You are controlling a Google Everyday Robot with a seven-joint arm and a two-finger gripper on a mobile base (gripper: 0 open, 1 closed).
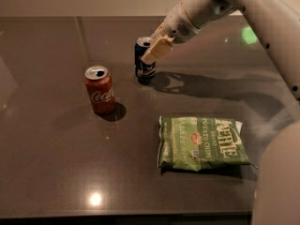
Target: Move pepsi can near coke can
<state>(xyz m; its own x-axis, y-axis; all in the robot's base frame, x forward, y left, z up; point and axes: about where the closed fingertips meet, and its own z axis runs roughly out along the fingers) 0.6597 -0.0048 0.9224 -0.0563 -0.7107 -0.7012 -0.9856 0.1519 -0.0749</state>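
Observation:
The pepsi can [143,68] is dark blue with a silver top and stands at the middle back of the dark table [56,163]. My gripper [153,48] reaches in from the upper right. It is shut on the can's upper part, and one tan finger [157,50] lies across the can's right front. The can's base is at or just above the tabletop. The coke can [100,90] is red with white script. It stands upright to the left of the pepsi can and nearer the front, about a can's height away.
A green bag of potato chips [201,142] lies flat at the front right of the table. My white arm [262,13] crosses the upper right and its body fills the right edge. The table's front edge runs along the bottom.

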